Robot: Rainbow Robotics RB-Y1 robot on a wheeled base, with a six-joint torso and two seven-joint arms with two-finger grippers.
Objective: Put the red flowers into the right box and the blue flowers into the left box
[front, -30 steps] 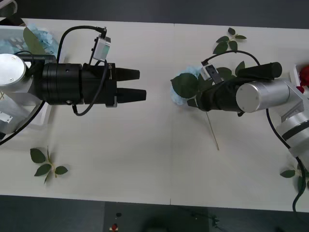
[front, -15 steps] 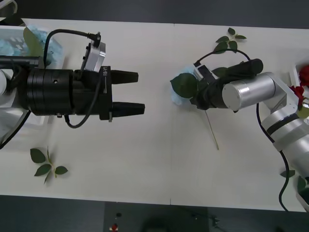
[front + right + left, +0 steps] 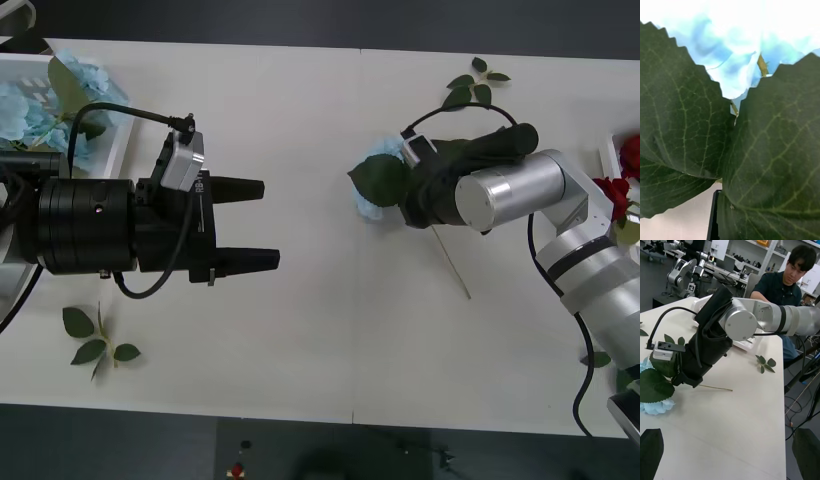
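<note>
Right gripper [image 3: 405,192] meets a fluffy pale-blue artificial hydrangea [image 3: 372,180], the left gripper [image 3: 258,224] waiting with jaws spread.

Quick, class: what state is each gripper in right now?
Left gripper: open, holding nothing.
Right gripper: at the blue flower; closed on its stem.

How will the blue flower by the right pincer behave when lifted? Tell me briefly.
The blue flower probably weighs little: a fluffy petal cluster on a thin stem. That long stem will likely sway or droop. Its broad leaves already crowd the right pincer, so they may slip or bend in a grasp.
</note>
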